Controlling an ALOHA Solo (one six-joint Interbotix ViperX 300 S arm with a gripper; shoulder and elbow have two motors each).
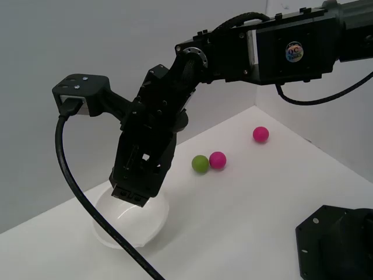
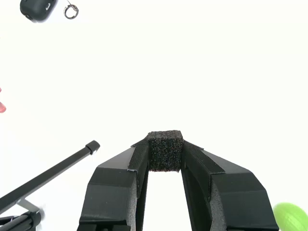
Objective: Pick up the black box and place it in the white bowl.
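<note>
The black box [image 2: 164, 150], a small matte foam-like cube, is pinched between the two black fingers of my gripper [image 2: 164, 153], which is shut on it. In the exterior view the gripper [image 1: 129, 195] hangs just above the white bowl [image 1: 154, 224], its tips over the bowl's opening on the exterior view's left side. From that view the cube itself is hidden by the fingers. The wrist view is washed out white beneath the cube, so the bowl's rim cannot be made out there.
A green ball [image 1: 200, 164] and a magenta ball [image 1: 217, 160] lie together behind the bowl; another magenta ball [image 1: 260, 135] lies farther back. A black base plate [image 1: 335, 242] sits at the exterior view's lower right. A cable [image 1: 87, 204] hangs in front of the bowl.
</note>
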